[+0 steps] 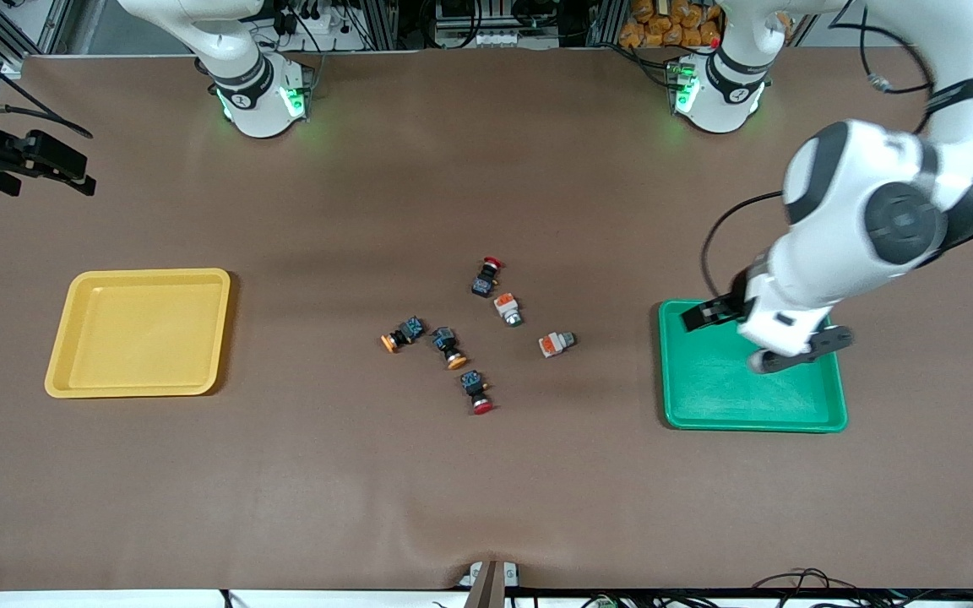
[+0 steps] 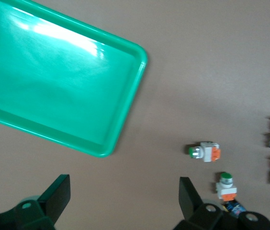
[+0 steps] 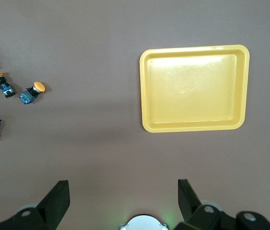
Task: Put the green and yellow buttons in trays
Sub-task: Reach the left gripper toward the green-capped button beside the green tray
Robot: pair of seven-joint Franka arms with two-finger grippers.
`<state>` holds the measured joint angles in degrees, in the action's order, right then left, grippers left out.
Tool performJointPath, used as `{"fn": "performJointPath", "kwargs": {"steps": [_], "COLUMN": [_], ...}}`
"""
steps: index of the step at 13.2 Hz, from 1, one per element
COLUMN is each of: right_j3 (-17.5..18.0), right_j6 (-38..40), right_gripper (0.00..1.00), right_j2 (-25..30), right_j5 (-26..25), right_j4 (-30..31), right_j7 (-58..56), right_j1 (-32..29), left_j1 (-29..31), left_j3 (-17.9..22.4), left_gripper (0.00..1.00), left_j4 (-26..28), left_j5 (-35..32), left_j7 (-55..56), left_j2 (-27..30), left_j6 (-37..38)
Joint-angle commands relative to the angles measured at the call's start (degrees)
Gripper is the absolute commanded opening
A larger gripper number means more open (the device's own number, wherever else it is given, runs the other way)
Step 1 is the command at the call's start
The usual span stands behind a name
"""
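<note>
Two white-and-orange green buttons (image 1: 508, 308) (image 1: 556, 343) and two black-and-blue yellow buttons (image 1: 402, 333) (image 1: 448, 346) lie loose mid-table, between the yellow tray (image 1: 64, 363) at the right arm's end and the green tray (image 1: 671, 397) at the left arm's end. Both trays are empty. My left gripper (image 1: 767, 336) hangs open by the green tray (image 2: 125, 96), with bare table between its fingers (image 2: 58, 196). My right gripper (image 3: 124, 191) is open high over the table between its arm's base and the yellow tray (image 3: 147, 91).
Two black switches with red caps (image 1: 486, 277) (image 1: 478, 393) lie among the buttons. The arms' bases (image 1: 258, 93) (image 1: 714, 89) stand along the table's edge farthest from the front camera. A brown mat (image 1: 284, 490) covers the table.
</note>
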<state>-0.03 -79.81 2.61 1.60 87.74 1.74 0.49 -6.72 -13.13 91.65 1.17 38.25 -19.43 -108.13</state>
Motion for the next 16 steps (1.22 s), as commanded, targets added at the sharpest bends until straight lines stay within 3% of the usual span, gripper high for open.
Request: {"fn": "performJointPath", "kwargs": {"steps": [1, 7, 16], "right_j3": [-0.23, -0.32, -0.5], "right_j6": [0.35, 0.26, 0.35], "right_gripper": [1.0, 1.0, 1.0], "right_j2": [0.73, 0.64, 0.55], "right_j5": [0.5, 0.94, 0.94], "right_j4": [0.42, 0.24, 0.24], "right_j7": [-0.33, -0.33, -0.33], "right_j1": [-0.05, -0.13, -0.22], "left_j1": [-2.32, -7.68, -14.28], "left_j3": [0.13, 0.21, 0.65], "left_gripper": [1.0, 1.0, 1.0], "left_j4": [-0.86, -1.74, -8.59], "left_j5": [-1.26, -5.04, -7.15], "left_j7": [4.19, 12.72, 21.17], "left_j2": [-1.91, -6.4, -16.68], "left_j6": [-2.25, -6.04, -7.26]}}
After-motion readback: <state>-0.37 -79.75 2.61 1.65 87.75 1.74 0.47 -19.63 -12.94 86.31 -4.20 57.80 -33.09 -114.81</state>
